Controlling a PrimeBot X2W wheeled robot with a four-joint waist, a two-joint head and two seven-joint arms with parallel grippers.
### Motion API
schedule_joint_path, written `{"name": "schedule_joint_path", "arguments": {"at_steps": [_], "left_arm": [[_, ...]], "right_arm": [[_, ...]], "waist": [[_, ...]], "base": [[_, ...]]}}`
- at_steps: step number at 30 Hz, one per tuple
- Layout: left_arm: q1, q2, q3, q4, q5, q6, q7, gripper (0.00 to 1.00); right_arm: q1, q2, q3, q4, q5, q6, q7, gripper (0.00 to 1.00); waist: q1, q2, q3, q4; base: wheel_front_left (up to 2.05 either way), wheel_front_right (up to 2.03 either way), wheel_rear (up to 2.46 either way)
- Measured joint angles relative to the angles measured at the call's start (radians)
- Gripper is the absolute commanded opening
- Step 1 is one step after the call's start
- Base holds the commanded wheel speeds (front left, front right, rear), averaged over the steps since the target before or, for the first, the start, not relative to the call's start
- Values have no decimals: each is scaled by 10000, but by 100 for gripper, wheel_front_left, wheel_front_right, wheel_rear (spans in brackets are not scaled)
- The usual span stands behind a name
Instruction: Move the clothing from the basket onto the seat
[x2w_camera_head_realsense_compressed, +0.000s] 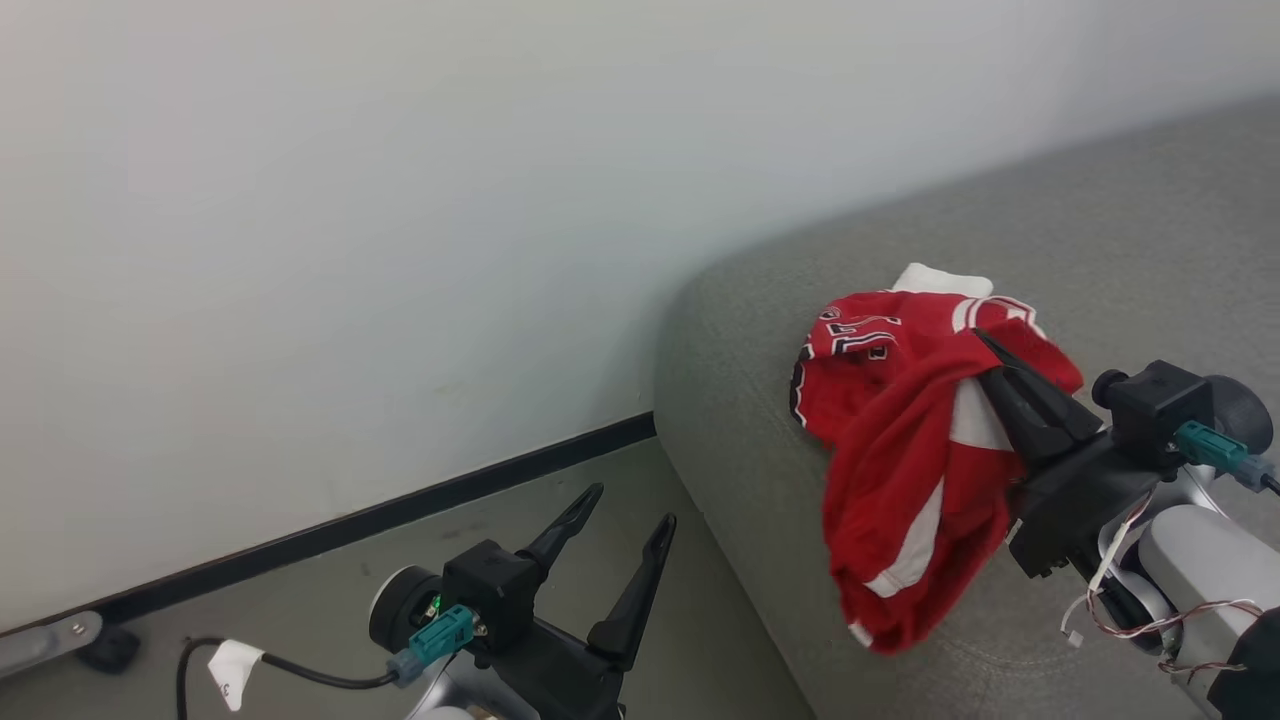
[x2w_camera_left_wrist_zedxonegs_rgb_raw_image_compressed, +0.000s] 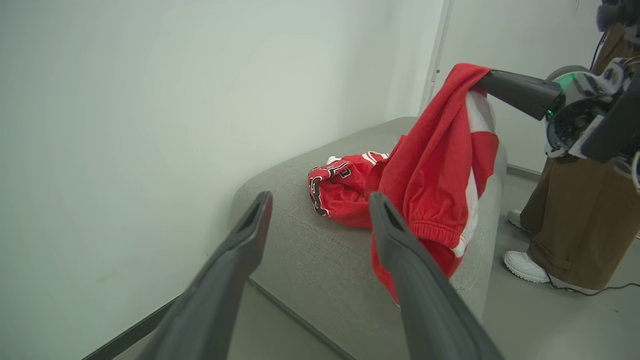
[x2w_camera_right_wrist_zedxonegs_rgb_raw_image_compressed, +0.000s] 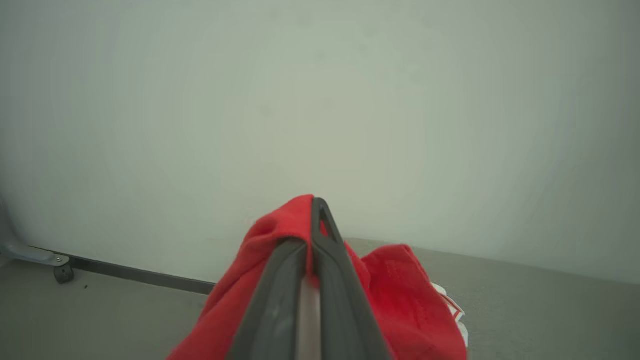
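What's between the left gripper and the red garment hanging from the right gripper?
In the head view, bare floor and the seat's rounded edge separate the left gripper from the hanging garment.

Soft even light, blurred wrist foregrounds

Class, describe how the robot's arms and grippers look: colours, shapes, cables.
Both the left gripper and right gripper have two long, tapering black fingers on blocky black bodies. Each carries a teal connector; the left's black cable bears a white tag. The right forearm is pale grey.
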Motion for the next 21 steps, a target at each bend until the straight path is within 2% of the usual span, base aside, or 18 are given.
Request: {"name": "schedule_joint_path", "arguments": {"at_steps": [10, 16, 21], "left_arm": [[15, -35, -173, -345, 81, 176, 25, 100], [-12, -33, -263, -447, 140, 176, 173, 100], [-171, -19, -299, -573, 251, 176, 280, 100]], "right_arm": [[235, -351, -642, -614, 4, -211, 0, 0], [-510, -414, -1264, -405, 27, -167, 0, 0], [-1746, -830, -1983, 104, 104, -35, -2, 0]], "waist": [[0, 0, 247, -1078], [2, 1, 632, -1213], [2, 0, 965, -1087]], "base": [[0, 0, 0], [0, 0, 0], [0, 0, 0]]}}
